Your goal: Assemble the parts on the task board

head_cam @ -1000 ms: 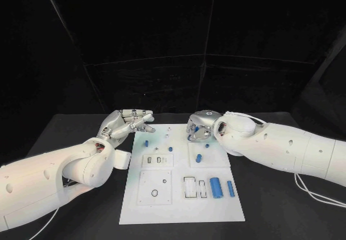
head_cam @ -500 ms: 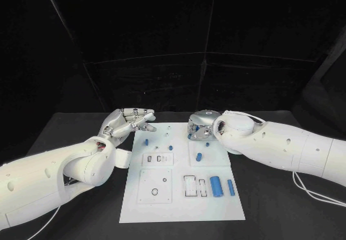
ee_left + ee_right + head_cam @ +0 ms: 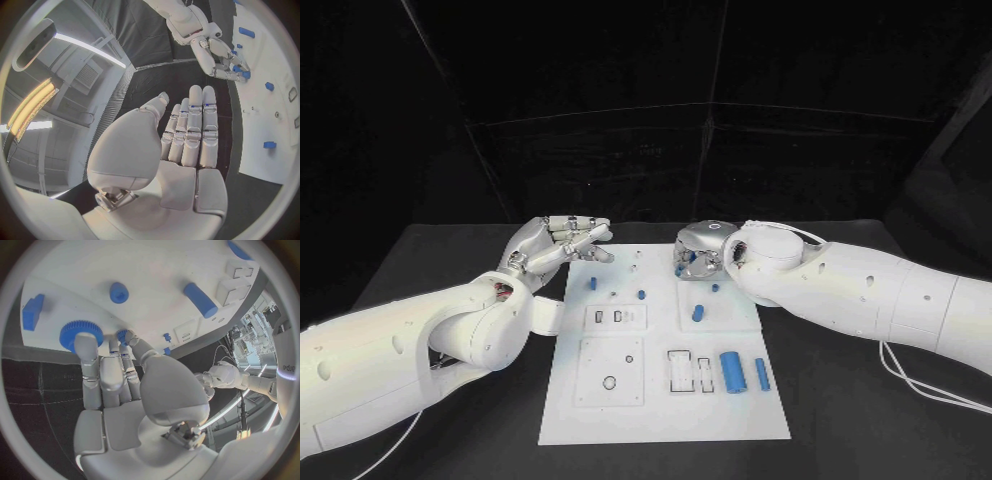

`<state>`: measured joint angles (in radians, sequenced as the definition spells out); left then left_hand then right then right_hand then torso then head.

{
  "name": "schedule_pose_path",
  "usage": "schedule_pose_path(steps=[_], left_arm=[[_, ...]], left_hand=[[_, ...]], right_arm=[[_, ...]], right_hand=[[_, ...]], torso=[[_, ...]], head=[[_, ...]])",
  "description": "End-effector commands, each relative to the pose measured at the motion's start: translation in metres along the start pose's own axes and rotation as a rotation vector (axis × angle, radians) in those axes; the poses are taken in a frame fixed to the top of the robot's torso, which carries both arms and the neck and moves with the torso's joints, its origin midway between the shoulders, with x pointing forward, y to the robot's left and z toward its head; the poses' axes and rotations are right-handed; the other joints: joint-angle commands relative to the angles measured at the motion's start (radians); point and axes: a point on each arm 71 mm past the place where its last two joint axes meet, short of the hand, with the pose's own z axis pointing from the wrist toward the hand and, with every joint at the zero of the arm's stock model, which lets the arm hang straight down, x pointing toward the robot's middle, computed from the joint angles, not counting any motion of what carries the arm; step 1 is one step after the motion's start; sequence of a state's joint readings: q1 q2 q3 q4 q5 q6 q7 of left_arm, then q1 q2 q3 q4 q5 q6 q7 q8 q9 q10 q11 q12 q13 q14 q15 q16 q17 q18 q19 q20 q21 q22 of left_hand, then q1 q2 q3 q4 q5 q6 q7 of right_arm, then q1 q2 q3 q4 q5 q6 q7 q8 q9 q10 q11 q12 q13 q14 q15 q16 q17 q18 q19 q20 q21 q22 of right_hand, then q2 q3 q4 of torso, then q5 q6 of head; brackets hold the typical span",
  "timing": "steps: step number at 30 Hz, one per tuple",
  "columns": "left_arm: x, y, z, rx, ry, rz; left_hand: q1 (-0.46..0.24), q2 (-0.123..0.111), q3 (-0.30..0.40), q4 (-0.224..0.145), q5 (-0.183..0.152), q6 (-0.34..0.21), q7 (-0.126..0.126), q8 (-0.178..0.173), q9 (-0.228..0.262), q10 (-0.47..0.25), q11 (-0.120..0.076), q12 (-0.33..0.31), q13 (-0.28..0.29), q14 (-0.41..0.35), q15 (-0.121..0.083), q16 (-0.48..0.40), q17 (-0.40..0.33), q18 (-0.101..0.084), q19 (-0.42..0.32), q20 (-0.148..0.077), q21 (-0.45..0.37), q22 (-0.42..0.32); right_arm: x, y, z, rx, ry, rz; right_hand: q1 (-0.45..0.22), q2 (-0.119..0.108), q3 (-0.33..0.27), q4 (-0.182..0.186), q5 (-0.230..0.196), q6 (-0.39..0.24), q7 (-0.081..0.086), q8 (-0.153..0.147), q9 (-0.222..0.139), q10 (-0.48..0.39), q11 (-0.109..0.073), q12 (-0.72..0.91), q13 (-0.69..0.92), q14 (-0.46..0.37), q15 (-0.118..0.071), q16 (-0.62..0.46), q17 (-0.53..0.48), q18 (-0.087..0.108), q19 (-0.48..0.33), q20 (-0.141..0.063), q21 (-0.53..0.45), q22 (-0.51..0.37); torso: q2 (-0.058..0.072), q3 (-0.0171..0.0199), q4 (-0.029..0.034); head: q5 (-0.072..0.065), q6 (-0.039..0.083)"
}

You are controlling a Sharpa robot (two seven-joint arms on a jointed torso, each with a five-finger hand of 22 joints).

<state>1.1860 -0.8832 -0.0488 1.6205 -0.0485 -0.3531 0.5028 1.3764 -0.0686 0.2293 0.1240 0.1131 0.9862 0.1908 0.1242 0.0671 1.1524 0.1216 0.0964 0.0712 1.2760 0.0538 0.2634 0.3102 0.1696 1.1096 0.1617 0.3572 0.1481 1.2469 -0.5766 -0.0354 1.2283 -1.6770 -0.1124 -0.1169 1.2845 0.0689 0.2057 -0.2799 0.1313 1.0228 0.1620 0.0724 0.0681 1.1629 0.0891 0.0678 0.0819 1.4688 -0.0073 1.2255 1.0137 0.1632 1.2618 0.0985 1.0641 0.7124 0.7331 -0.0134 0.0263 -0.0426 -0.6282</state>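
- Black curtains hang behind the black desk [image 3: 430, 260], and the white task board [image 3: 661, 400] lies in the middle of it; I place everything else from that board.
- My right hand [image 3: 700, 254] reaches down over the board's far edge, fingers extended toward a blue toothed gear [image 3: 80, 333] and a small blue toothed gear just beside it. Its fingertips [image 3: 85, 343] sit at the gear's rim, but I cannot tell whether they grip anything.
- My left hand [image 3: 560, 243] hovers off the board's far left corner, fingers straight and together, holding nothing.
- On the board's near right part lie a blue cylinder [image 3: 730, 373] and a thinner blue pin [image 3: 762, 376], next to a rectangular slot [image 3: 679, 372].
- I judge the gear to be light, rigid plastic and rather slick; its teeth should give purchase, so pinching across the rim looks best.
- The small gear seems easy to knock over; a gentle pinch on its sides would suit.
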Motion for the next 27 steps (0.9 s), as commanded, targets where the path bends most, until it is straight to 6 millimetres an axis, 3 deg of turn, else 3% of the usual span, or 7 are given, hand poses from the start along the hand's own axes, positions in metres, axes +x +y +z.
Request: schedule_pose_path(steps=[1,14,20,27], left_arm=[[0.002,-0.001,0.001,0.007,0.017,-0.004],[0.001,-0.002,0.000,0.006,0.019,-0.004],[0.001,-0.002,0.000,0.006,0.019,-0.004],[0.001,-0.003,0.000,0.005,0.016,-0.002]], left_hand=[[0.001,-0.006,0.008,0.000,-0.005,0.005,0.004,-0.006,-0.001,0.002,0.005,-0.004,-0.002,0.004,0.003,0.000,0.001,0.012,0.004,0.000,0.004,0.002],[0.001,-0.006,0.008,0.000,-0.005,0.004,0.005,-0.007,-0.001,0.001,0.005,-0.005,-0.002,0.004,0.003,0.000,0.003,0.012,0.004,0.000,0.004,0.002],[0.002,-0.006,0.008,-0.001,-0.005,0.004,0.005,-0.007,-0.001,0.001,0.006,-0.006,-0.002,0.004,0.003,0.000,0.004,0.012,0.004,0.000,0.004,0.002],[0.001,-0.007,0.008,-0.001,-0.006,0.004,0.006,-0.008,-0.001,0.001,0.006,-0.007,-0.002,0.004,0.004,-0.001,0.005,0.012,0.004,0.000,0.004,0.002]], right_arm=[[0.000,0.002,0.001,-0.015,0.011,0.001],[0.000,0.003,0.003,-0.020,0.016,0.018],[-0.006,0.002,0.000,-0.024,-0.072,0.033],[-0.015,0.006,-0.004,-0.026,-0.187,0.059]], right_hand=[[-0.001,-0.001,0.012,0.000,-0.007,0.002,0.001,0.000,0.000,0.009,0.001,0.002,-0.001,0.026,0.007,0.009,0.003,-0.014,-0.006,0.003,0.007,0.004],[-0.003,0.003,0.041,0.005,-0.007,0.015,0.001,0.006,0.003,0.027,-0.001,0.007,0.001,0.026,0.006,0.024,0.015,-0.016,-0.006,0.004,0.028,0.026],[0.004,0.036,0.086,0.020,-0.017,0.075,-0.017,0.033,0.013,0.080,-0.019,0.025,0.011,0.030,-0.007,0.047,0.038,-0.024,0.012,-0.005,0.071,0.083],[-0.007,0.031,0.100,0.037,-0.059,0.091,-0.025,0.039,0.016,0.097,-0.027,0.026,0.016,0.031,-0.013,0.058,0.047,-0.027,0.019,-0.012,0.091,0.108]], torso=[[0.002,0.0000,0.0004],[0.006,0.0001,-0.0004],[0.006,-0.0004,0.0001],[0.006,-0.0023,-0.0008]], head=[[0.001,0.000],[0.003,-0.001],[0.005,0.003],[0.006,0.011]])
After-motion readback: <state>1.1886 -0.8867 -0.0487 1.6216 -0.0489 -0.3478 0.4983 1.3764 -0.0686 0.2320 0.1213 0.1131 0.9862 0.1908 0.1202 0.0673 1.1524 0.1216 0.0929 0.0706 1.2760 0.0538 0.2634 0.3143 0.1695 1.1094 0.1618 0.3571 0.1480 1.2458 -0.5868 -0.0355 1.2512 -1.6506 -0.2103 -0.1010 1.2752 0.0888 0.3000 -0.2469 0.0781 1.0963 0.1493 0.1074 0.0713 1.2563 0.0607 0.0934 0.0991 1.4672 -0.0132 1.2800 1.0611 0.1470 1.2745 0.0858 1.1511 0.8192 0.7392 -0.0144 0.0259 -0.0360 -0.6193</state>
